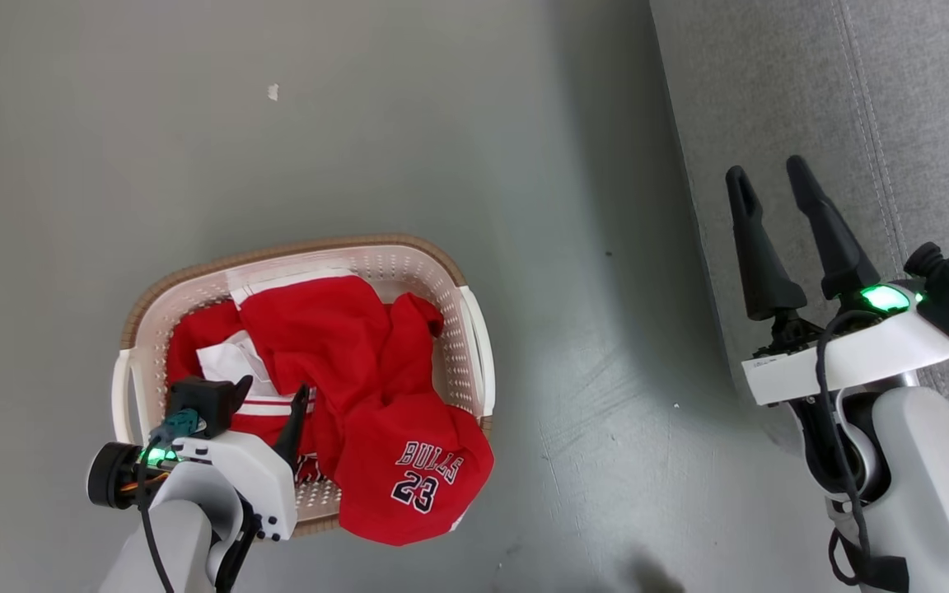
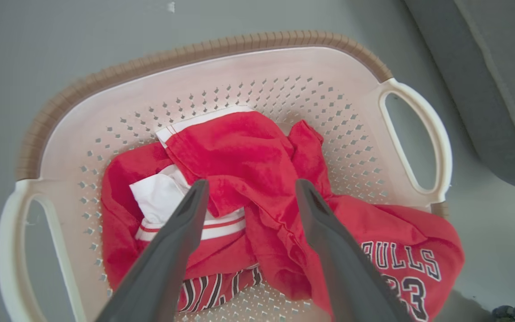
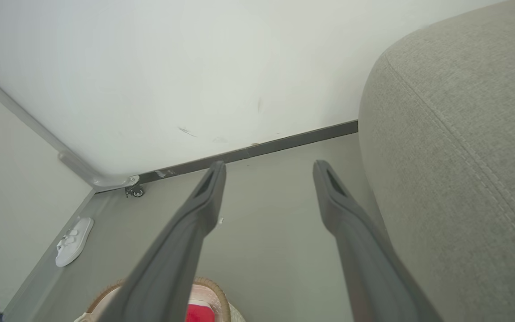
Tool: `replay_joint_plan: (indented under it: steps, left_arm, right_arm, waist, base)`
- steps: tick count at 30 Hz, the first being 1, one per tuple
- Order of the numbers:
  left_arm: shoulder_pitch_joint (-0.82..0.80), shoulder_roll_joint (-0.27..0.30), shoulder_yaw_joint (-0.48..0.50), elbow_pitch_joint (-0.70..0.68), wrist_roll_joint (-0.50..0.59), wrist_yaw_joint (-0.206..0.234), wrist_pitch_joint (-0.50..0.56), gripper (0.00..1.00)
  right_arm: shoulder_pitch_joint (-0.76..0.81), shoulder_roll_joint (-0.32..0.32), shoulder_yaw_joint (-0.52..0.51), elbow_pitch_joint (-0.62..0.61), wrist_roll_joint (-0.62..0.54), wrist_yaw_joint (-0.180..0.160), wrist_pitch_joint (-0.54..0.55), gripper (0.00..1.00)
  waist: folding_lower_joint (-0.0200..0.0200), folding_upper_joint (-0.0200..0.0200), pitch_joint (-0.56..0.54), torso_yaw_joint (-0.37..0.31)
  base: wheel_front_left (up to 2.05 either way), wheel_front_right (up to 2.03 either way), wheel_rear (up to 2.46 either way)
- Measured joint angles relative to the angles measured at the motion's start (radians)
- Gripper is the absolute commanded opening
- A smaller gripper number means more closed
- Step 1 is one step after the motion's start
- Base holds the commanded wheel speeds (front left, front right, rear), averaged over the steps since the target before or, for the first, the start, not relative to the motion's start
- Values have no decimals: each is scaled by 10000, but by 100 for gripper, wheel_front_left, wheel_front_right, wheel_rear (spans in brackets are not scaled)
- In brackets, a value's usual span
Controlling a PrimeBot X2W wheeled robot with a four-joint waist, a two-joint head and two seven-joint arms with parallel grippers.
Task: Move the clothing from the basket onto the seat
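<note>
The basket (image 1: pixel 293 247) is sitting on the grey floor (image 1: pixel 359 123) at the left, well apart from the seat (image 1: pixel 895 123) at the right. The clothing (image 1: pixel 359 362) is lying bunched inside the basket. A red jersey (image 1: pixel 417 478) is spilling over the near right rim, showing "BULLS" above "23" in dark letters edged in white. A second red piece (image 2: pixel 221 228), with white panels and thin stripes, is lying toward the left. Below it more dark lettering is peeking out, too folded to read.

The left gripper (image 1: pixel 273 385) is hanging over the near side of the basket, fingers spread wide and gripping nothing. Whether its tips are touching the fabric cannot be told. The right gripper (image 1: pixel 766 167) is hovering by the seat's left edge, fingers likewise standing wide apart and holding nothing.

A white slipper (image 3: pixel 73 241) is lying far off by the wall (image 3: pixel 195 67).
</note>
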Motion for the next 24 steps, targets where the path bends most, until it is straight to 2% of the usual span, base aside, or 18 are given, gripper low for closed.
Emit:
replay_joint_plan:
  steps: [24]
  left_arm:
    - [-1563,-75,-173,1988,-594,-127,1615,100]
  right_arm:
    - [-1219,242,393,-119,109,0,-27,100]
  waist:
    - [0,0,1585,-620]
  base:
    - [0,0,0]
